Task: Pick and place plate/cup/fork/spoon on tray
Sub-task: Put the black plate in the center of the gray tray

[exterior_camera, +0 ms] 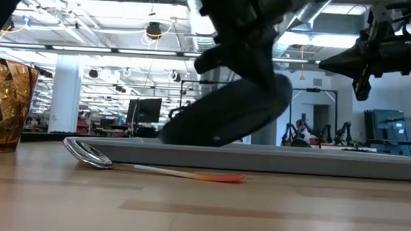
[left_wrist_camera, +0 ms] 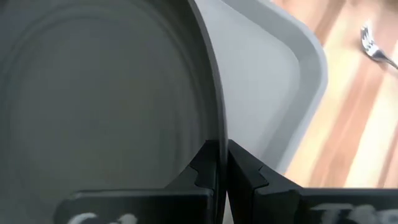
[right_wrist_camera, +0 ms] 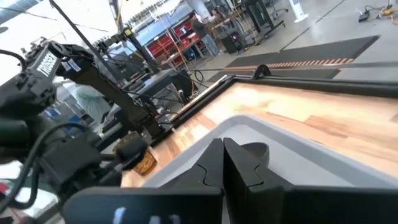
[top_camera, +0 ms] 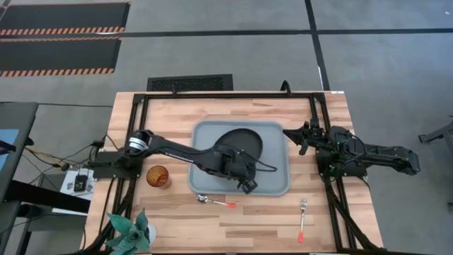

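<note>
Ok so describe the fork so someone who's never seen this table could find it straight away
Start at the grey-blue tray mid-table. The fork lies on bare wood off the tray's near right corner, ahead of the waiting right arm. Its tined head sets it apart from the round-bowled spoon, which lies nearer the cup.

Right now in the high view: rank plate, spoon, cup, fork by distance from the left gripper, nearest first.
Left gripper, over the tray:
1. plate, held at its rim in the gripper.
2. spoon, on the table just off the tray's near edge.
3. fork and cup, on opposite sides of the gripper; too close to call.
</note>
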